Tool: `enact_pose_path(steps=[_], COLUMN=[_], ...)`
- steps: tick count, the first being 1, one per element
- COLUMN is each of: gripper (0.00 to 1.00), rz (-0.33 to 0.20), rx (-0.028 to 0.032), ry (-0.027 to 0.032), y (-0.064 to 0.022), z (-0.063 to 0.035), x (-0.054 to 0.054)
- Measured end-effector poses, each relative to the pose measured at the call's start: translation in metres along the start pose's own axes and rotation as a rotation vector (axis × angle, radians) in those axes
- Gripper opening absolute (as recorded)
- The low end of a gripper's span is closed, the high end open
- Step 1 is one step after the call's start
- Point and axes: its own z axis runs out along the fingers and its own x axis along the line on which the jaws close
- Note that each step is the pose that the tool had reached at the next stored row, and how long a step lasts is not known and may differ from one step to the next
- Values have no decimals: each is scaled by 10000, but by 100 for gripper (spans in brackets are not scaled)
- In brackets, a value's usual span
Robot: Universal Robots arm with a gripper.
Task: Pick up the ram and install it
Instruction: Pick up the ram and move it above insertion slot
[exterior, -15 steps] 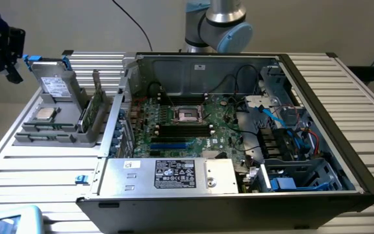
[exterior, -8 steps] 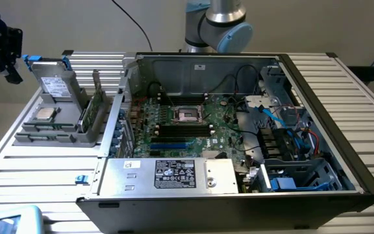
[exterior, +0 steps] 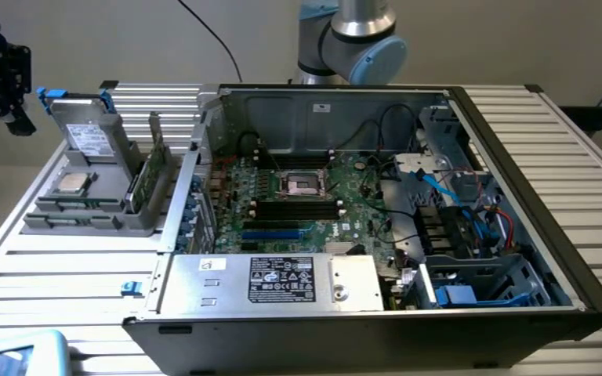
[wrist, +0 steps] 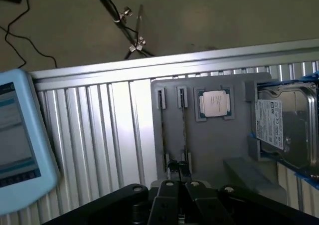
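Ribbed aluminium table (exterior: 60, 274) carries everything, with a pale wall behind it. An open computer case (exterior: 552, 235) fills the middle and right of the exterior view. Its green motherboard (exterior: 353, 207) lies flat inside, and a silver power supply (exterior: 270, 282) sits along the case's near edge. The arm's base (exterior: 348, 39) rises behind the case at top centre.

At the left of the exterior view a grey holder (exterior: 92, 219) sits on the table just beside the case. The ram (exterior: 153, 176) stands on its long edge in a slot on the holder's near side. A small square processor chip (exterior: 73, 184) lies flat in the holder, and a hard drive (exterior: 94, 137) leans upright behind it.

In the wrist view the gripper (wrist: 178, 171) hangs over the holder, closest to its ram slots. Its black fingers are pressed together with nothing between them. A light-blue tablet (wrist: 20, 140) rests on the table, well apart from the holder.
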Motion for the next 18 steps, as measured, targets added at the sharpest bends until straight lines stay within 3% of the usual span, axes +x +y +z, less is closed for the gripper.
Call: enact_pose_path(steps=[2,9,18], gripper=[11,12,48], rz=[-318,-343,-343], rx=[13,12,12], ry=[55,63,63], y=[0,0,0], z=[0,0,0], x=[0,0,0])
